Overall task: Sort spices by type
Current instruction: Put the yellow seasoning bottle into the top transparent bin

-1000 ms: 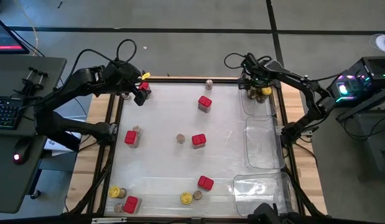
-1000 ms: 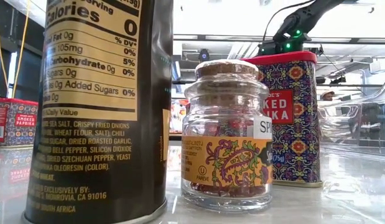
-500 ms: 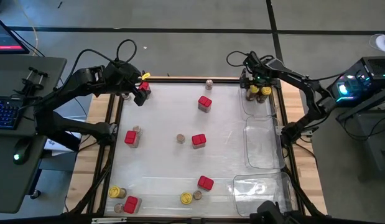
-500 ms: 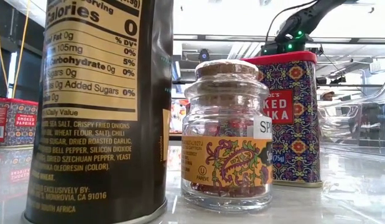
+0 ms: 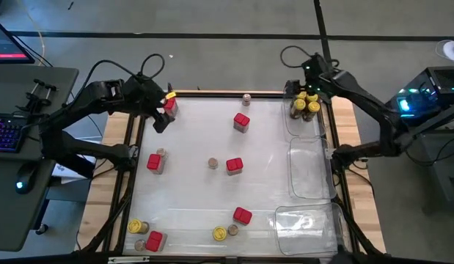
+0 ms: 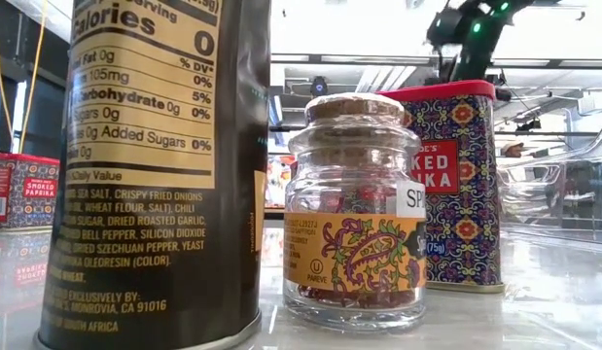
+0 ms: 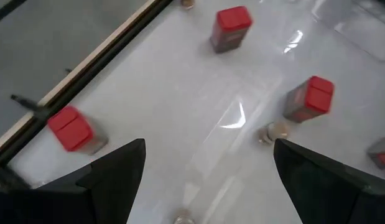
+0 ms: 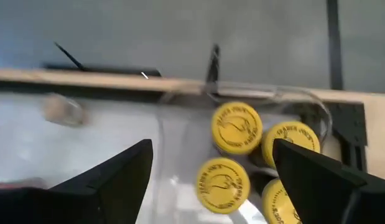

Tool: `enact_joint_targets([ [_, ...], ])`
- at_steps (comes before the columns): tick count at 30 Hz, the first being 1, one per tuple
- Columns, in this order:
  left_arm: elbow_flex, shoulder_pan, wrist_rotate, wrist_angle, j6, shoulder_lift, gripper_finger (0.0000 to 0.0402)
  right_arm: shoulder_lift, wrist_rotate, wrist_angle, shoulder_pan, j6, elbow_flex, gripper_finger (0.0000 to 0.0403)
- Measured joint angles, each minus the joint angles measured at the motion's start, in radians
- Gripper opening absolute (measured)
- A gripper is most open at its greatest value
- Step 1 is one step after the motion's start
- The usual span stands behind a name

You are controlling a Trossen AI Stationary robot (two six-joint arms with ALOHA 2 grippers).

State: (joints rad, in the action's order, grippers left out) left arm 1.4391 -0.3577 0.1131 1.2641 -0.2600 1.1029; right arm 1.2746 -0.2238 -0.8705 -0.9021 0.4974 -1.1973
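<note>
Your right gripper (image 5: 309, 75) hangs with its fingers wide apart and nothing in them, above the far right corner of the table (image 5: 190, 154). Right under it, four yellow-lid jars (image 8: 236, 127) stand close together in the far tray (image 5: 289, 125). They sit there because that tray is the home for their kind. Your left gripper (image 5: 162, 117) hovers empty too, spread wide, near the far left corner by a red tin (image 7: 70, 128). Other tins (image 5: 234, 166) and small brown-top jars (image 5: 213, 163) stand scattered over the middle. Two more yellow jars (image 5: 138, 226) wait along the near edge, each with what looks like a small jar beside it, so you likely have lots left to sort.
</note>
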Motion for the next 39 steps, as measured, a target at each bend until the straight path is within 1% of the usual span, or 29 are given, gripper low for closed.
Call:
enact_joint_targets([
  [2, 0.000, 0.030, -0.004, -0.022, 0.001, -0.005, 0.0341, -0.044, 0.025, 0.048, 0.028, -0.007, 0.000, 0.0328],
  [5, 0.000, 0.092, -0.007, -0.070, 0.001, -0.015, 0.0341, -0.089, 0.126, 0.163, 0.084, -0.013, 0.000, 0.0328],
  [9, -0.028, 0.203, -0.008, -0.177, 0.001, -0.040, 0.0341, -0.098, 0.183, 0.311, 0.207, 0.050, 0.000, 0.0328],
  [13, -0.153, 0.319, -0.008, -0.318, -0.025, -0.098, 0.0341, -0.052, 0.304, 0.431, 0.362, 0.092, 0.000, 0.0328],
  [15, -0.232, 0.361, -0.008, -0.378, -0.064, -0.130, 0.0341, -0.013, 0.385, 0.486, 0.447, 0.112, 0.000, 0.0328],
  [17, -0.305, 0.390, -0.008, -0.428, -0.114, -0.161, 0.0341, 0.025, 0.433, 0.537, 0.545, 0.137, 0.000, 0.0321],
  [19, -0.367, 0.407, -0.007, -0.466, -0.157, -0.187, 0.0341, 0.063, 0.442, 0.573, 0.645, 0.158, 0.000, 0.0299],
  [21, -0.411, 0.414, -0.007, -0.479, -0.181, -0.208, 0.0341, 0.100, 0.443, 0.592, 0.743, 0.178, 0.000, 0.0257],
  [23, -0.437, 0.413, -0.004, -0.485, -0.184, -0.225, 0.0341, 0.135, 0.443, 0.587, 0.833, 0.185, -0.012, 0.0193],
  [26, -0.449, 0.405, 0.021, -0.503, -0.150, -0.245, 0.0341, 0.183, 0.437, 0.569, 0.950, 0.185, -0.073, 0.0064],
  [27, -0.449, 0.399, 0.031, -0.521, -0.129, -0.250, 0.0341, 0.199, 0.423, 0.568, 0.982, 0.179, -0.103, 0.0033],
  [28, -0.449, 0.392, 0.041, -0.537, -0.104, -0.256, 0.0341, 0.216, 0.397, 0.568, 1.013, 0.167, -0.136, 0.0019],
  [30, -0.449, 0.377, 0.062, -0.574, -0.050, -0.261, 0.0341, 0.255, 0.350, 0.565, 1.068, 0.132, -0.207, 0.0021],
  [32, -0.449, 0.360, 0.076, -0.605, 0.002, -0.264, 0.0341, 0.307, 0.348, 0.557, 1.110, 0.075, -0.287, 0.0015],
  [33, -0.449, 0.352, 0.077, -0.614, 0.027, -0.265, 0.0341, 0.335, 0.359, 0.539, 1.129, 0.028, -0.327, 0.0008],
  [35, -0.449, 0.339, 0.077, -0.626, 0.068, -0.265, 0.0341, 0.398, 0.420, 0.466, 1.167, -0.098, -0.405, 0.0003],
  [39, -0.449, 0.316, 0.077, -0.622, 0.082, -0.264, 0.0341, 0.527, 0.483, 0.221, 1.221, -0.189, -0.571, 0.0004],
])
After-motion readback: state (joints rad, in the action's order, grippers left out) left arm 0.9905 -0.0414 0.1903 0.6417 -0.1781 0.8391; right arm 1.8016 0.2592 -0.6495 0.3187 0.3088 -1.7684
